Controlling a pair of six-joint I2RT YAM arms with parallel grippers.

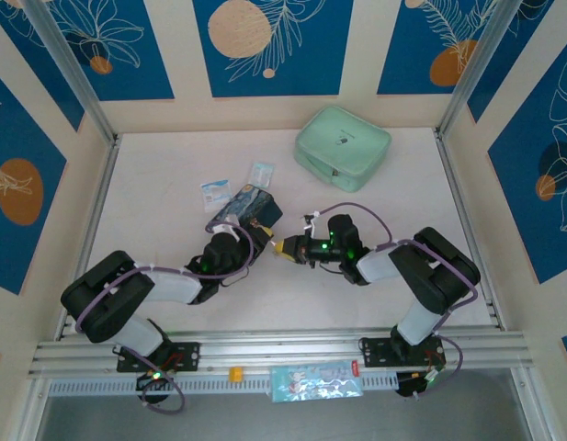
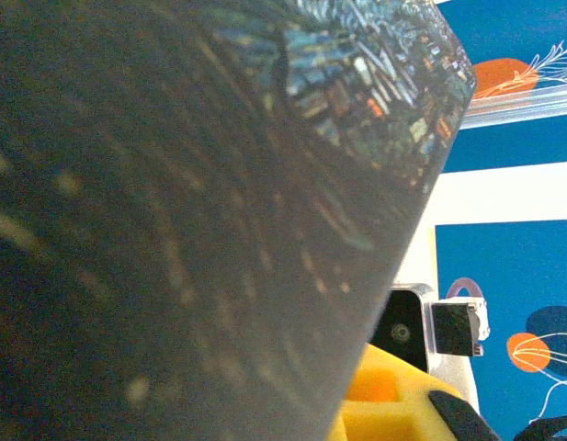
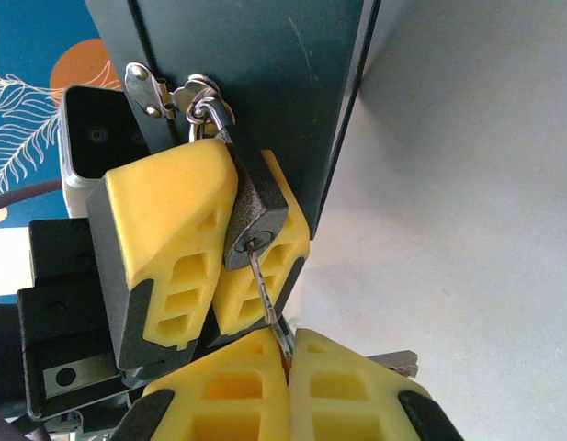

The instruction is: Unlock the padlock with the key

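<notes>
The key [image 3: 261, 287] is only at the padlock's keyhole, pinched by the right gripper [image 3: 285, 347]; the left gripper [image 3: 235, 197] pinches the padlock at the tin box [image 3: 265, 73]; its shackle looks closed, so the insertion and turning remain.

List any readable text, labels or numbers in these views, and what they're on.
Nothing legible.
Dark label on the mint pouch: too small to read.
Print on the blue-and-white packets: too small.
Print on the packet on the near rail: blurred.
On the padlock, key and tin box: no marking visible.
</notes>
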